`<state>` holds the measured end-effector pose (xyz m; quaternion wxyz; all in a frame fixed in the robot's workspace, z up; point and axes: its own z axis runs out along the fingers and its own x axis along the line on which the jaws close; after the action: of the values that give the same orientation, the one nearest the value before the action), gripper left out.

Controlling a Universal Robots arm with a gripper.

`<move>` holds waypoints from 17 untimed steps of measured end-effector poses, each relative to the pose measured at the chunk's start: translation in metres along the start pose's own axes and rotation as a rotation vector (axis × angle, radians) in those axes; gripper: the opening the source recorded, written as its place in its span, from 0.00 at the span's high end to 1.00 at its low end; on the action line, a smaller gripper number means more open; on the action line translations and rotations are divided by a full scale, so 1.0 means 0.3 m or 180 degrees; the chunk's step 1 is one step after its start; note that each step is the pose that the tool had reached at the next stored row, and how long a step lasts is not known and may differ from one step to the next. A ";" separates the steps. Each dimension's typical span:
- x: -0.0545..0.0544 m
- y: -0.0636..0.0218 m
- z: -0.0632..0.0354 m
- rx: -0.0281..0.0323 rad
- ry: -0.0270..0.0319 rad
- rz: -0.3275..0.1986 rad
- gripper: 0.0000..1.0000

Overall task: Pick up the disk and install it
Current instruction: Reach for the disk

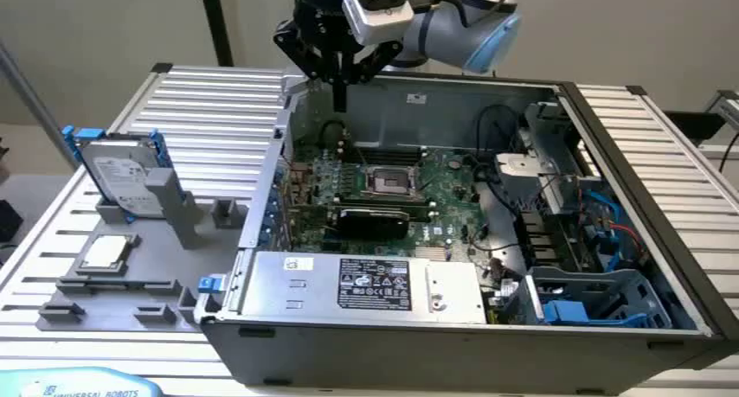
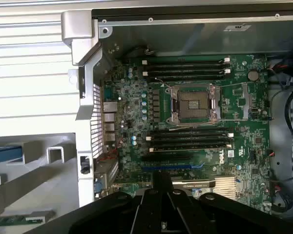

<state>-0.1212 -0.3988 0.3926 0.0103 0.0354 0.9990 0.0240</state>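
**Over the computer case (image 1: 462, 345), end effector (image 1: 341, 103) pressed together, holding nothing**

Near the edge of the counter (image 1: 220, 94) on the exterior view's left, the disk (image 1: 121, 176) stands upright in a grey stand (image 1: 173, 208), well apart from the end effector. A clean pick likely needs it spread first, then squared to the disk's upper edge. Count: one disk, one CPU chip (image 1: 104, 252), one case.

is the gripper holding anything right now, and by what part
Nothing is held: the gripper hangs shut and empty over the computer case; the disk stands untouched in its grey stand.
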 end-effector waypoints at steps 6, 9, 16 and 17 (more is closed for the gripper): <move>0.000 0.000 0.000 0.0000 0.0000 0.0000 0.89; 0.000 0.000 0.000 0.0000 0.0000 0.0000 0.89; 0.013 -0.001 0.000 -0.0001 0.0000 0.0000 0.89; 0.023 -0.002 -0.001 -0.0003 0.0000 0.0000 0.89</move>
<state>-0.1280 -0.3988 0.3926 0.0103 0.0354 0.9990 0.0245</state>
